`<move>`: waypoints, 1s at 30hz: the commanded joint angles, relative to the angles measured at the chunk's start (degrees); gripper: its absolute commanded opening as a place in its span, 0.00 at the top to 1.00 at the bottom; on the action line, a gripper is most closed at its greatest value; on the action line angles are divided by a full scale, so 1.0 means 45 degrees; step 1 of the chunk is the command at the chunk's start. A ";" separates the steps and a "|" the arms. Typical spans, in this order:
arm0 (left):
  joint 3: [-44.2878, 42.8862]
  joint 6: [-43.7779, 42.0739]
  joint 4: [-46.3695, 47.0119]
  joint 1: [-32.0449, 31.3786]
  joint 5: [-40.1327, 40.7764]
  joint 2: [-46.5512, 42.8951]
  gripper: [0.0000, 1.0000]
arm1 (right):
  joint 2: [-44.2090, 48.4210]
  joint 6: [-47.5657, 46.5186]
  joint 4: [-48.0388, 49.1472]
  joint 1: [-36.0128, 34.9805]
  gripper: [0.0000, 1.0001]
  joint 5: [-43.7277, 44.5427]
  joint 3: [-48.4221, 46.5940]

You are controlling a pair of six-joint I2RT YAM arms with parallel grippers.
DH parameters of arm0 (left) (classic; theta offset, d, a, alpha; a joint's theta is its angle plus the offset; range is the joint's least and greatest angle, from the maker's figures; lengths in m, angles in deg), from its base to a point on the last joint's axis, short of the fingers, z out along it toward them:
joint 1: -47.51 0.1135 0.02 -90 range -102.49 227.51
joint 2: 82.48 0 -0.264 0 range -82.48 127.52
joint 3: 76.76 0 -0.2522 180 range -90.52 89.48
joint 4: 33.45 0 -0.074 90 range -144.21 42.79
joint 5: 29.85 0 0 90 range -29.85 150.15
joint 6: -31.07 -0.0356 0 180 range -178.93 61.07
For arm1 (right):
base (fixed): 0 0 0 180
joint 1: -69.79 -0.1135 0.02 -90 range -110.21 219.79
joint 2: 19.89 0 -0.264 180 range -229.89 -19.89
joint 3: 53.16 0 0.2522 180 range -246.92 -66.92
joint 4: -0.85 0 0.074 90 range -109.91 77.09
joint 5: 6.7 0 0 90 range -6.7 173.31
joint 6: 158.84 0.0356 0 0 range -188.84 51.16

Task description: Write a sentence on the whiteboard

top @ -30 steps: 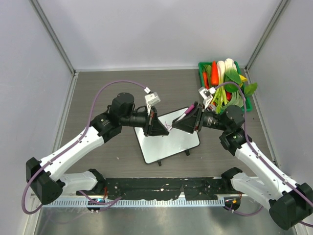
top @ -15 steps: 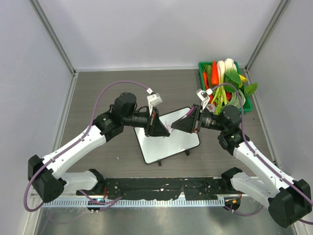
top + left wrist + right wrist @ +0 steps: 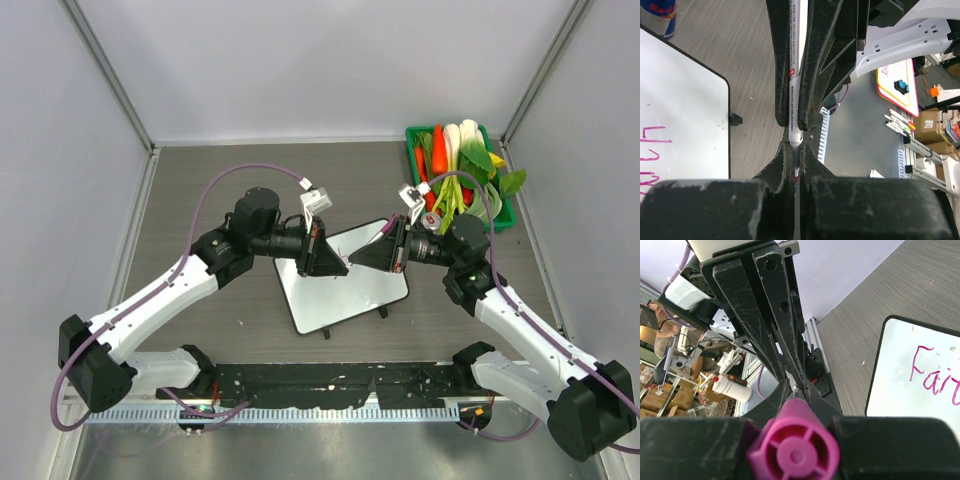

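My left gripper [image 3: 338, 264]: clamped on marker's [image 3: 794, 55] one end.
My right gripper [image 3: 362, 262]: clamped on its white barrel — a handover, I judge.
Whiteboard [image 3: 350, 298]: middle of table [image 3: 200, 190], under both tips.
Sentence [image 3: 935, 376]: begun near board's far edge — unfinished.

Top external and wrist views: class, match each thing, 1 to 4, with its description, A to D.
1 whiteboard
2 marker
3 basket
4 can

A green, far right corner
B blue and silver, beside the whiteboard's corner
C white barrel, clamped by the left gripper and the right gripper together
D bears pink writing

Pairs: 1-D, 2-C, 3-A, 4-B
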 commanded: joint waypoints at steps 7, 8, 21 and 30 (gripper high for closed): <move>0.0188 0.0151 0.0753 0.0030 0.0340 -0.0296 0.54 | 0.0149 -0.0520 -0.0133 -0.0018 0.99 0.0374 -0.0103; 0.0305 0.0190 0.0656 0.0069 0.0632 -0.0374 0.38 | 0.0188 -0.0580 -0.0271 -0.0018 0.99 0.0529 -0.0180; 0.1905 0.2082 -0.4809 0.1436 1.2133 -0.4239 0.05 | 0.1652 -0.3569 -0.5173 0.0001 0.99 0.5391 -0.0650; 0.4736 0.3763 -0.4094 0.2313 1.1207 -0.6409 0.00 | 0.1770 -0.3608 -0.5639 0.0157 0.98 0.5882 -0.0279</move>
